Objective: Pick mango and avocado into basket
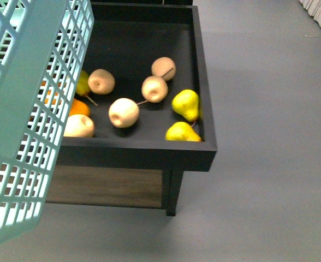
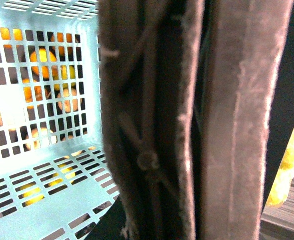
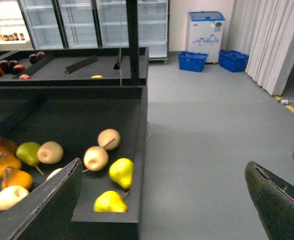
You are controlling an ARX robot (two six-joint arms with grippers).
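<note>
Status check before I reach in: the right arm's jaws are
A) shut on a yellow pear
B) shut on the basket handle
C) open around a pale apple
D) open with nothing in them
D: in the right wrist view the jaws stand wide apart, with only the grey floor and a corner of the dark bin with some fruit showing between them.

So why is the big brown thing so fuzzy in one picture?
Left wrist view: the brown handle is very close to the lens, so it blurs, while the basket behind looks sharper. Right wrist view: the dark jaws, also close, look sharp.
</note>
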